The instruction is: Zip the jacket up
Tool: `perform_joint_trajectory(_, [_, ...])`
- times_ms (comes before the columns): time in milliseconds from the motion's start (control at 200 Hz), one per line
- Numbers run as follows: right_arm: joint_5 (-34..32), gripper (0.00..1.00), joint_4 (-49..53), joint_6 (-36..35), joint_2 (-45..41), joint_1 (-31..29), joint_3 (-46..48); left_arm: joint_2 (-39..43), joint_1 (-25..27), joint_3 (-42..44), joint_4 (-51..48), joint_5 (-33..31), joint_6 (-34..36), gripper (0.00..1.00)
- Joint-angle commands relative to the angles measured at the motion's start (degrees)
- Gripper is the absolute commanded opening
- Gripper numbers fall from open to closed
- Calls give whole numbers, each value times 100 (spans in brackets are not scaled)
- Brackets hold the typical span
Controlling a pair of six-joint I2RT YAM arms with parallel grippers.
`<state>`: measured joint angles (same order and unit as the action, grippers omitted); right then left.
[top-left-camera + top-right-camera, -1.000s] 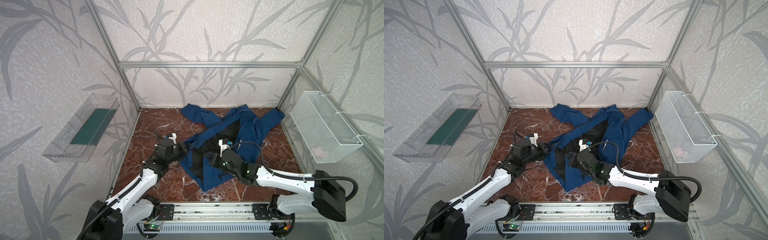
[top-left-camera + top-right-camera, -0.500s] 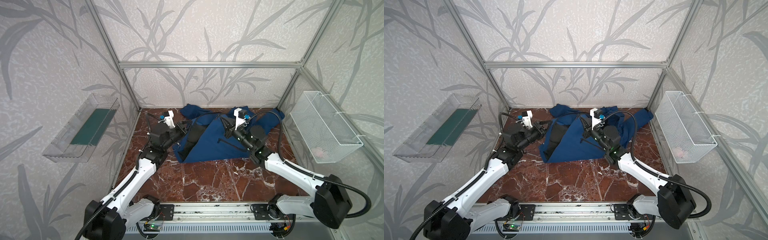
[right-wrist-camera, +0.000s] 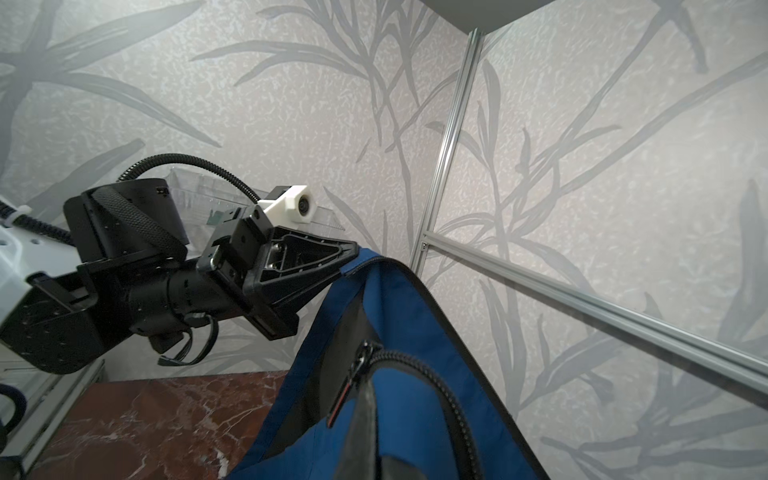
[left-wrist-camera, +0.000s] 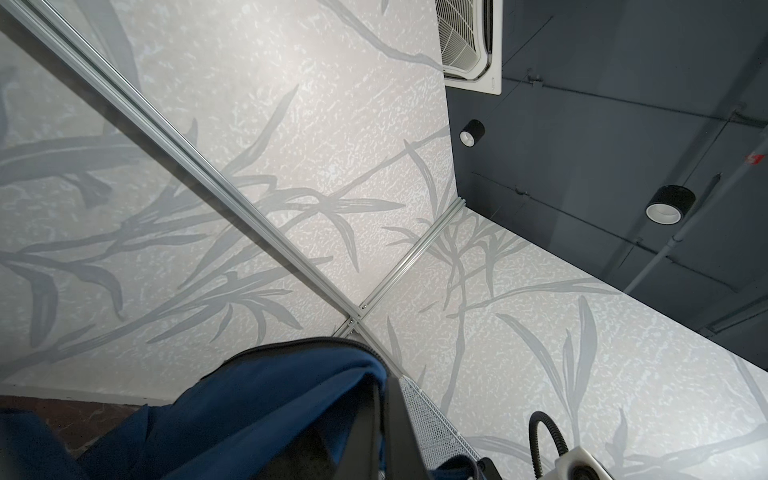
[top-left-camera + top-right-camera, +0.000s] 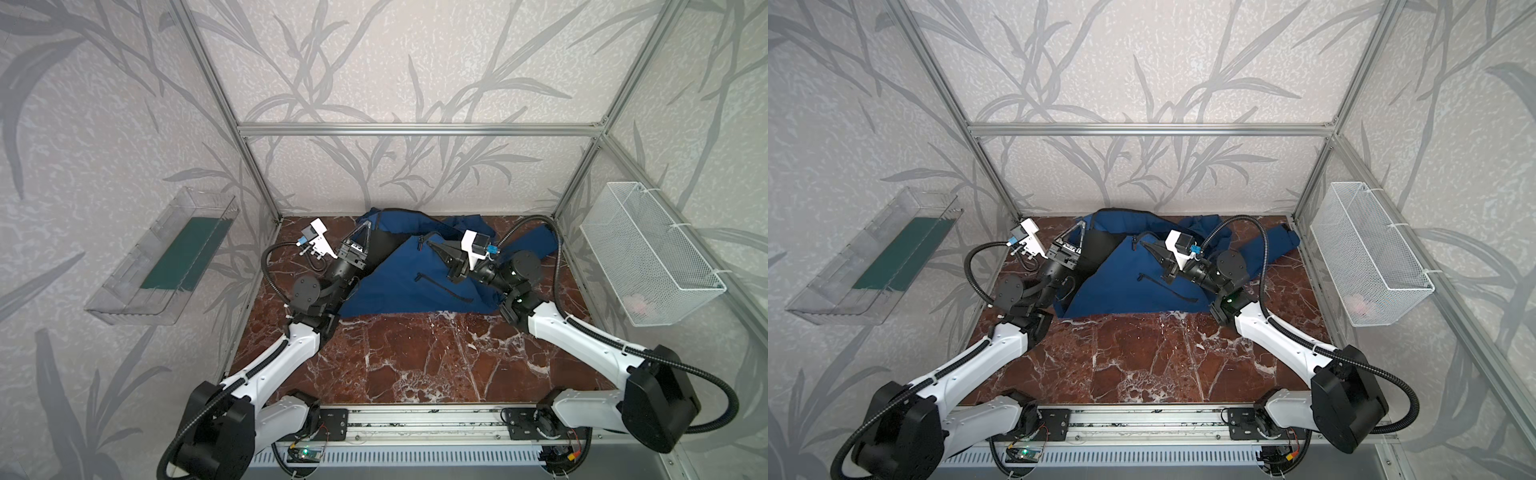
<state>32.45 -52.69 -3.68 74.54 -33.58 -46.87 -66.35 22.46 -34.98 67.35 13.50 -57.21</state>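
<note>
Currently I have the large navy blue fabric jacket (image 5: 399, 278) lifted off the red marble tabletop (image 5: 415, 365); left gripper (image 5: 366, 226) pinches its zipper edge; right gripper (image 5: 432, 245) clamps the other edge.

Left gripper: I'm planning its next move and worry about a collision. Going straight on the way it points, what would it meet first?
Probably the back wall; the left gripper, shut on the jacket, points up and backward, though depth is unclear.
</note>
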Motion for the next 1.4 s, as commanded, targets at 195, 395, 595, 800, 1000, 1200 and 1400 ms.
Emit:
perform_joint_trajectory(195, [144,0,-1101,71,-261,-35,523,-66,1015,-22,1368,-67,1396,0])
perform_joint_trajectory(395, [215,0,-1106,129,-334,-37,372,-213,1297,-229,1364,-66,1818,0])
perform_joint_trajectory(595, [439,0,-1209,447,-399,-41,248,-431,1369,-438,1361,-140,1728,0])
perform_joint_trajectory(800, [566,0,-1137,694,-363,-40,45,-532,1431,-597,1366,-67,1766,0])
perform_joint_trajectory(1000, [785,0,-1268,1086,-179,-40,-199,-582,1520,-683,1367,-4,1835,0])
perform_joint_trajectory(1200, [800,0,-1255,1212,-58,-35,-296,-586,1598,-704,1363,-10,1889,0])
perform_joint_trajectory(1400, [737,0,-1132,1201,-34,-35,-323,-607,1621,-736,1366,-2,1915,0])
